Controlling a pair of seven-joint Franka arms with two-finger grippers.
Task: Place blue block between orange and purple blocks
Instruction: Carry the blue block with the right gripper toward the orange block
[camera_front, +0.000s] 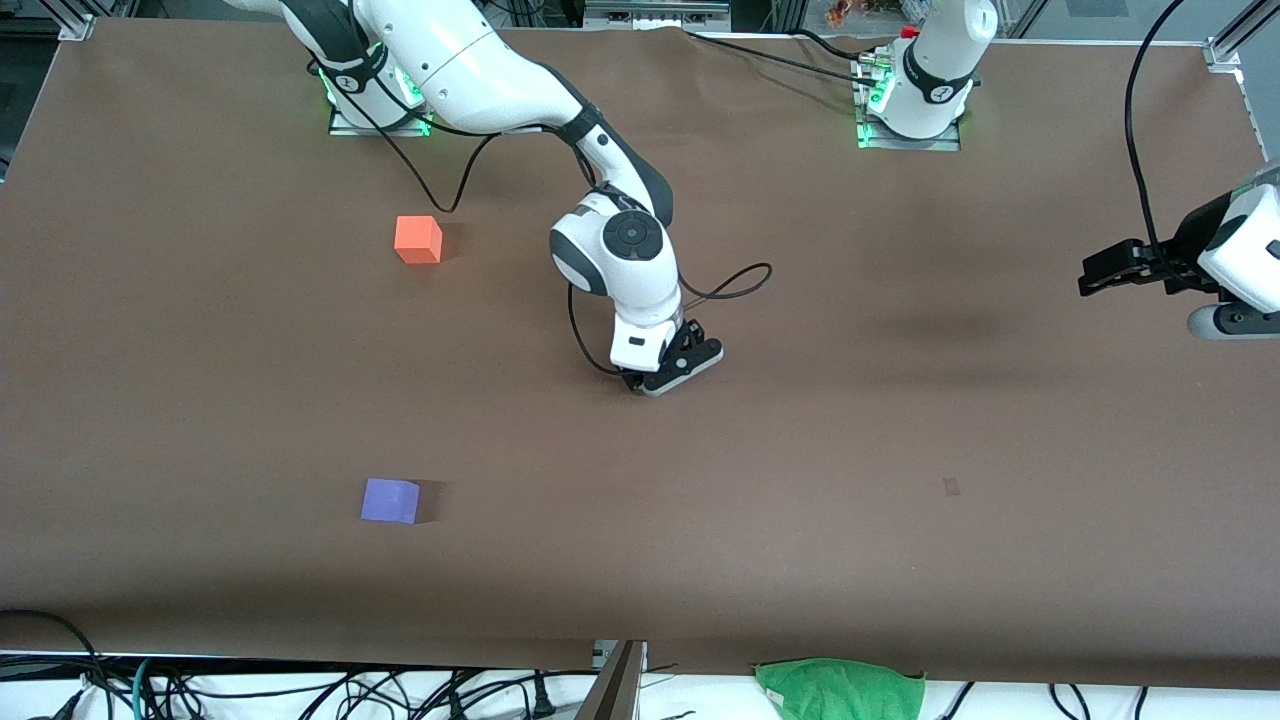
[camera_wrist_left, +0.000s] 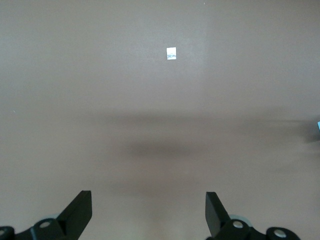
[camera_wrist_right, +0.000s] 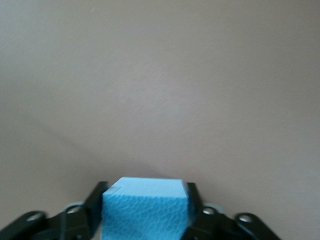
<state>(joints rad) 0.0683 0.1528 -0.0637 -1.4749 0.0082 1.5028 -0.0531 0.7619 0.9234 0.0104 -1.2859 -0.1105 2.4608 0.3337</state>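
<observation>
Right tool (camera_wrist_right: 145, 212) down at mid-tabletop (camera_front: 900, 420), clamped on the blue block (camera_wrist_right: 145, 207). Orange block (camera_front: 418, 240) toward the right arm's end, purple block (camera_front: 390, 500) nearer the front camera, well apart. Left tool (camera_wrist_left: 149, 212) waiting above the left arm's end, fingers spread.

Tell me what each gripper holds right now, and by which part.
The right gripper has its jaws against two opposite side faces of the blue block, low over the table. The left gripper waits open, holding nothing.
</observation>
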